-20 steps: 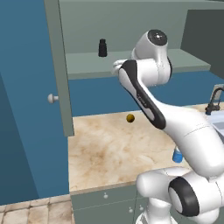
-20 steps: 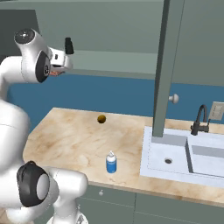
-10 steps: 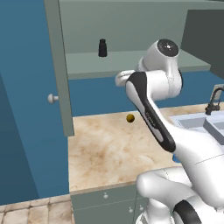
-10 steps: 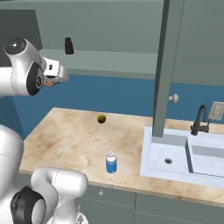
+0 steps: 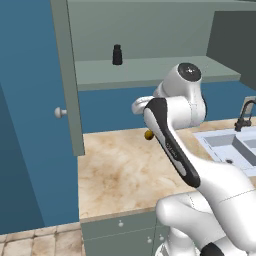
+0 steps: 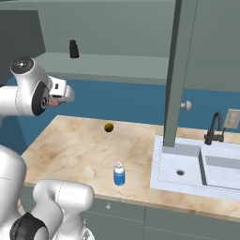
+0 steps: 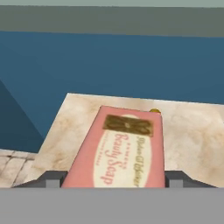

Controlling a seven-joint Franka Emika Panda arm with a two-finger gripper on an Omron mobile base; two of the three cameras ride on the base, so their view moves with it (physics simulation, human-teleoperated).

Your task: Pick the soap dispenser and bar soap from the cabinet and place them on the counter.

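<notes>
The bar soap (image 7: 122, 148), a pink block with a pale oval label, lies between my fingertips in the hand view, and my gripper (image 7: 113, 177) is shut on it. The hand hangs in the air just below the open cabinet's shelf (image 5: 150, 67), above the back of the counter (image 5: 115, 170). From the sides my gripper (image 5: 140, 104) (image 6: 64, 95) sits at the end of the bent arm. The soap dispenser (image 6: 119, 174), blue with a white pump top, stands upright on the counter (image 6: 75, 145) near its front edge.
A small black bottle (image 5: 117, 54) (image 6: 73, 48) stands on the cabinet shelf. A dark-yellow ball (image 5: 148, 134) (image 6: 108, 127) lies on the counter near the wall. The open cabinet door (image 6: 180, 70) hangs by the sink (image 6: 206, 164) and faucet (image 6: 214, 126); the other door (image 5: 67, 75) stands open at the left.
The arm has drawn back out of the cabinet and lowered the hand from shelf height to below the shelf, with the bar soap still gripped.
</notes>
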